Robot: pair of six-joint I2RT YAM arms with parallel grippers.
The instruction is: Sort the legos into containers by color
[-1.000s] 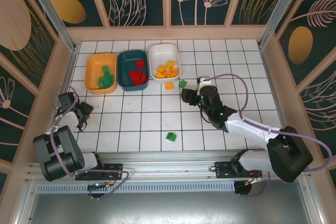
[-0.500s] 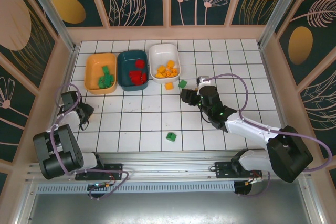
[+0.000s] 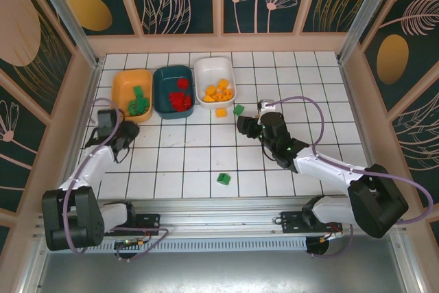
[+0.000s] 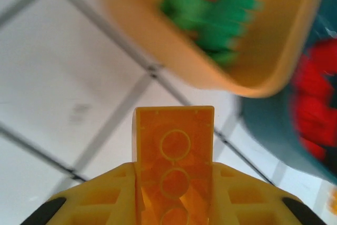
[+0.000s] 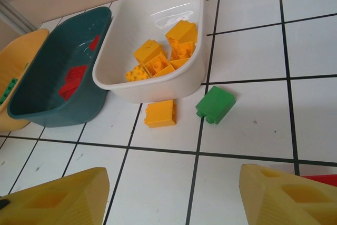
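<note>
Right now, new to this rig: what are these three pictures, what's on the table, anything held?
Two robot arms bolted at the near edge of a table, each ending in a two-finger gripper. One picture looks down from above and behind; the others come from a camera on each wrist. At the back: orange tray with green bricks, teal tray with red bricks, white tray with yellow bricks. Loose: a yellow brick, a green brick beside it, a second green brick nearer the bases. Left gripper is shut on a yellow-orange brick; the right gripper is open, empty.
</note>
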